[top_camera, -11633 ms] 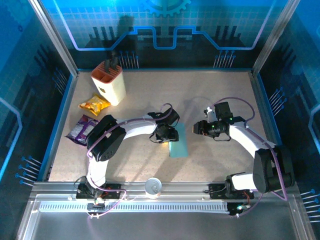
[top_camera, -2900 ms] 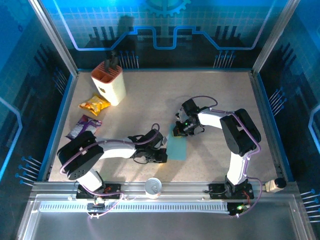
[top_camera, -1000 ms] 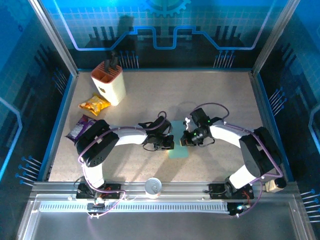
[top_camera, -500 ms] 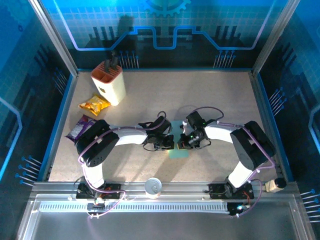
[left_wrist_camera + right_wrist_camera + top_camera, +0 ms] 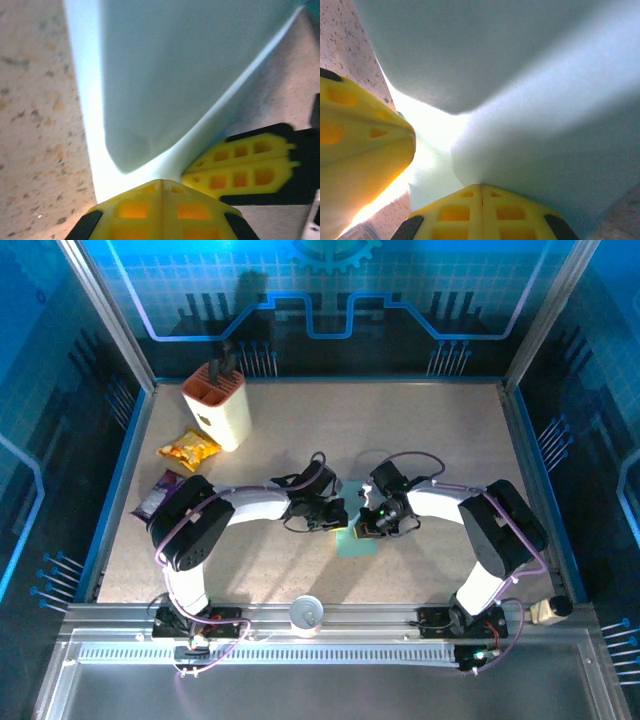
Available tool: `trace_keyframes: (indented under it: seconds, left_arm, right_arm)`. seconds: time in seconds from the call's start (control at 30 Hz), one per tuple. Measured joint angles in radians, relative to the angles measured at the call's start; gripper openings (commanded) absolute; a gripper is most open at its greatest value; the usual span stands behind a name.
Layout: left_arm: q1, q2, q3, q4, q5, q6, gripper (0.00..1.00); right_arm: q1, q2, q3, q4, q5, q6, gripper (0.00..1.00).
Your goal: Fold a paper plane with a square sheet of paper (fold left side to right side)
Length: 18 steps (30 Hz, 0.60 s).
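L tool (image 5: 162,184) & R tool (image 5: 481,187) both pinched shut on square sheet of paper (image 5: 356,542), tips nearly touching; sheet bows up just ahead of them. Thin, floppy, prob. tears easy: hold by edge/corner, pull gently.

Blue-lit panel walls (image 5: 330,300) around a speckled beige table (image 5: 440,430)

— The arms?
— The left arm (image 5: 255,508) and right arm (image 5: 440,502) are wearing white shells between black joints, with purple cables (image 5: 412,454) looping behind each gripper.
— And the tips?
— The left gripper (image 5: 161,195) and right gripper (image 5: 481,200) are showing yellow fingers (image 5: 145,192) moulded with square pockets. A green light (image 5: 386,508) is glowing just behind the right one.
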Motion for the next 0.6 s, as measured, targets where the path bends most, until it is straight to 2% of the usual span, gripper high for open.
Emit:
trace_keyframes:
  seconds: [0.33,0.6]
  left_arm:
    - [0.031,0.092,0.064,0.033,0.021,0.041,0.00]
    - [0.044,0.109,0.064,0.033,0.024,0.047,0.00]
  right_arm:
    - [0.001,0.001,0.004,-0.007,0.007,0.001,0.00]
    - [0.002,0.006,0.013,-0.020,0.011,0.001,0.00]
